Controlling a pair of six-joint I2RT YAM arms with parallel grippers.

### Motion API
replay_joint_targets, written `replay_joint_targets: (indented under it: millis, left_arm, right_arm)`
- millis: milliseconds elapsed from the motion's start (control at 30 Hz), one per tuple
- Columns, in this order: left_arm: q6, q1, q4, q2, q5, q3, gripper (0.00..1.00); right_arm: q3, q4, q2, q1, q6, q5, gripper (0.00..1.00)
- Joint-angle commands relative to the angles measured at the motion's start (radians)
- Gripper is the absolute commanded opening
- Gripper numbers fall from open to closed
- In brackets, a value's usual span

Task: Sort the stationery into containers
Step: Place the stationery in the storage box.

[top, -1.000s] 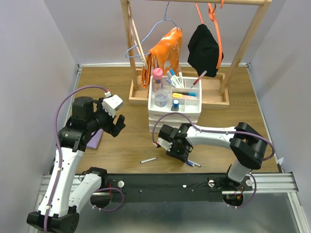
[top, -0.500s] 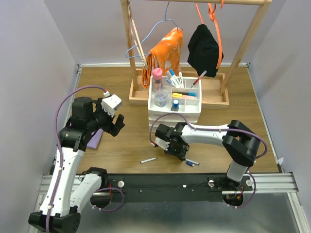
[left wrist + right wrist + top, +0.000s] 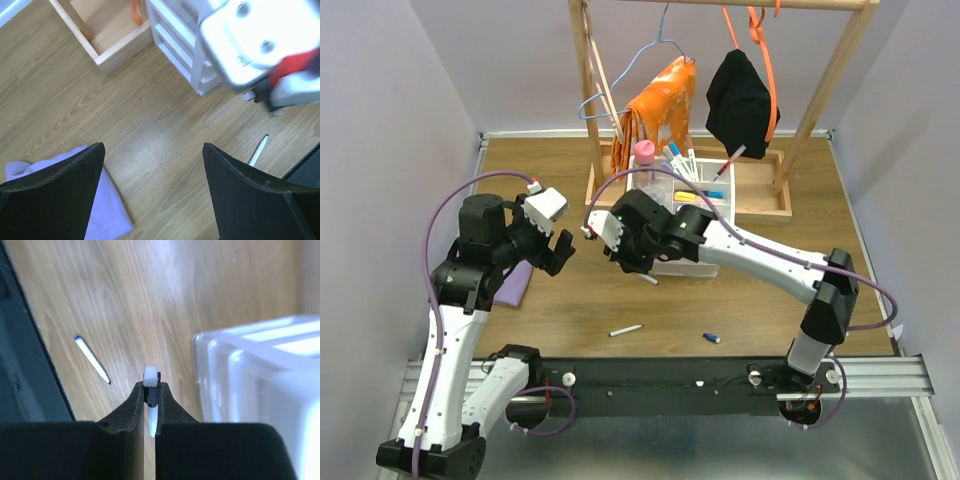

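Note:
My right gripper is shut on a thin white pen and holds it above the table, just left of the white drawer unit. The unit's divided tray holds several pens and markers and a pink-capped bottle. Another white pen lies on the table near the front; it also shows in the right wrist view and the left wrist view. A small blue piece lies to its right. My left gripper is open and empty above the table.
A purple cloth lies under my left gripper, also in its wrist view. The wooden clothes-rack base stands behind the drawer unit, with orange and black cloths hanging above. A black rail runs along the near edge.
My right gripper has risen from the front of the table with the white pen and swung left and back, beside the drawer unit. The small blue piece stayed on the table.

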Motion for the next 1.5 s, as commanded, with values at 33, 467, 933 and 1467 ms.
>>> replay_joint_targets:
  millis: [33, 467, 933, 1467]
  left_arm:
    - [0.012, 0.007, -0.051, 0.02, 0.041, 0.068, 0.88]
    - [-0.02, 0.007, -0.001, 0.111, 0.052, 0.159, 0.88]
    - [-0.037, 0.027, 0.001, 0.181, 0.044, 0.193, 0.88]
    - [-0.065, 0.078, 0.006, 0.198, 0.075, 0.205, 0.88]
  right_arm:
    - [0.207, -0.02, -0.103, -0.039, -0.058, -0.159, 0.01]
    - [0.316, 0.138, -0.247, -0.35, 0.112, -0.029, 0.01]
    - [-0.263, 0.667, -0.538, -0.45, 0.141, 0.284, 0.0]
    - [-0.28, 0.691, -0.407, -0.473, 0.13, 0.326, 0.0]
